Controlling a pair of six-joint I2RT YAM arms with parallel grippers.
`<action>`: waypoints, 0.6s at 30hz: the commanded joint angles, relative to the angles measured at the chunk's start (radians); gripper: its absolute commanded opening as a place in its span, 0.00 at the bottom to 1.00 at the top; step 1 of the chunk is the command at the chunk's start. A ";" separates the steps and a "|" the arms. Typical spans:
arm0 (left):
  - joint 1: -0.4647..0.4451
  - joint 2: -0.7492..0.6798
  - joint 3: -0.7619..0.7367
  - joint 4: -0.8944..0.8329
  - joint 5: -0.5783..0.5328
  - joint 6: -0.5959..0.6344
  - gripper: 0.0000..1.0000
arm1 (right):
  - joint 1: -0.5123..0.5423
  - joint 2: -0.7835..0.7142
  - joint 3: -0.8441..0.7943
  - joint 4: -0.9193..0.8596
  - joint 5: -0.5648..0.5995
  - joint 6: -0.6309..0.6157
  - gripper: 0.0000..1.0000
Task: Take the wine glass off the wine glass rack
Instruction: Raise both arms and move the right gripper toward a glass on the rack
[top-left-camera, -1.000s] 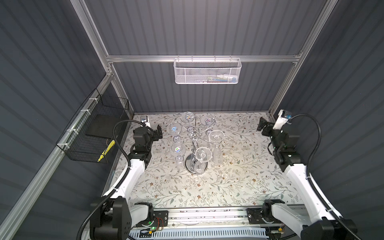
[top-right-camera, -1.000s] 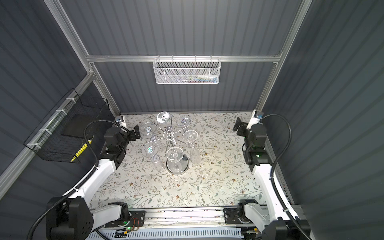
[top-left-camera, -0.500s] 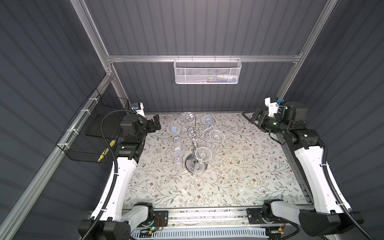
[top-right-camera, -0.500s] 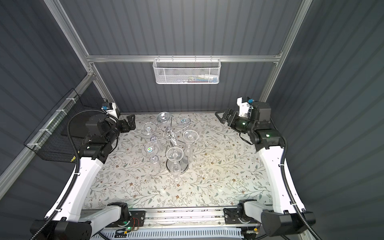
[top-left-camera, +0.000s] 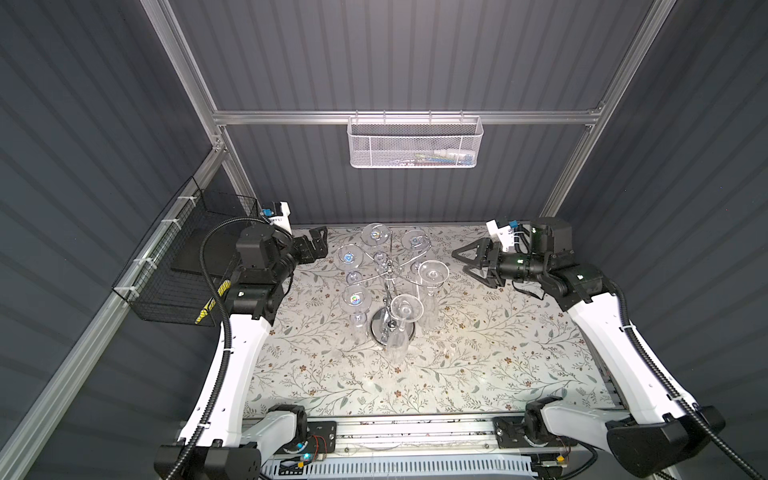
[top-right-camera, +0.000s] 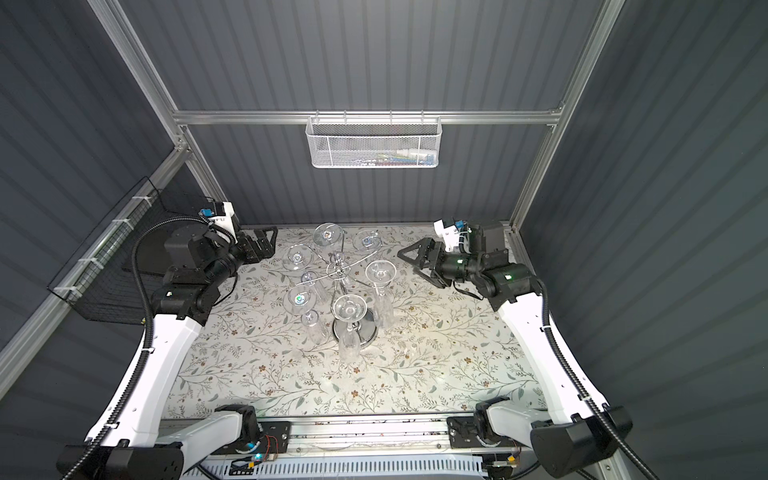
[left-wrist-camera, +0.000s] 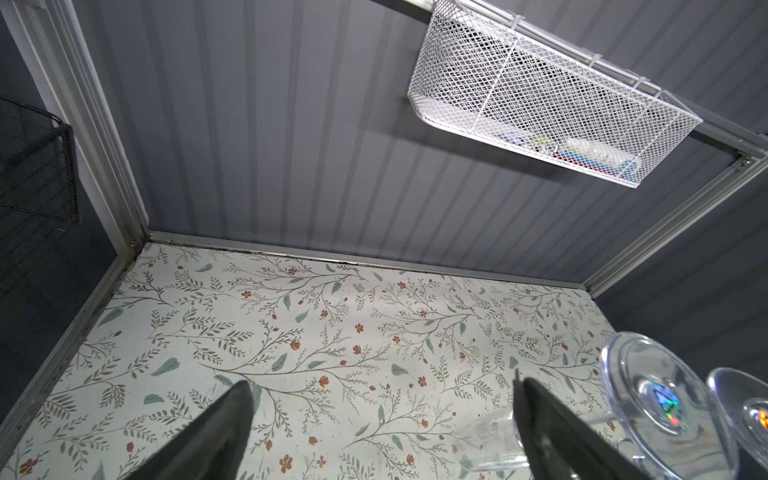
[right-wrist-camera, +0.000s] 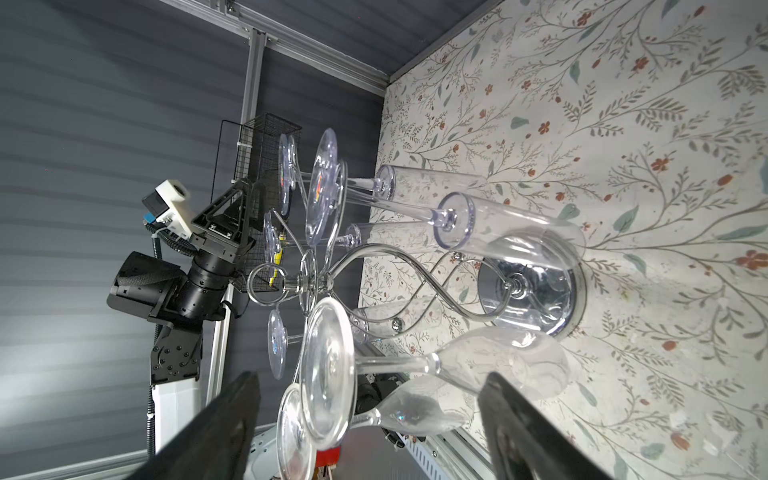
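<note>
Right gripper (top-left-camera: 468, 269): your jaws stand apart and empty, touching no glass.
Left gripper (top-left-camera: 321, 243): spread wide and empty; the left wrist view shows table and part of a clear glass's bowl between its fingers.
Rack (top-left-camera: 392, 328): upright between your two grippers, clear of both.
Wine glass (top-left-camera: 433, 272): hangs upside down on the rack arm nearest your right gripper, just ahead of its fingertips.
Other glasses: five more hang around the stem.

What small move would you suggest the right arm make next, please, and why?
Probably ease the right gripper toward the nearest wine glass on the wine glass rack: its jaws stand open and empty, short of that glass, and all six glasses hang on the rack.
</note>
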 joint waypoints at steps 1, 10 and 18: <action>0.005 -0.015 0.019 -0.004 0.041 -0.041 0.99 | 0.017 0.008 -0.012 0.074 -0.039 0.052 0.76; 0.005 -0.032 0.009 -0.002 0.036 -0.055 0.99 | 0.052 0.035 -0.042 0.127 -0.060 0.092 0.57; 0.005 -0.045 -0.002 -0.003 0.035 -0.062 0.99 | 0.073 0.035 -0.068 0.160 -0.069 0.116 0.41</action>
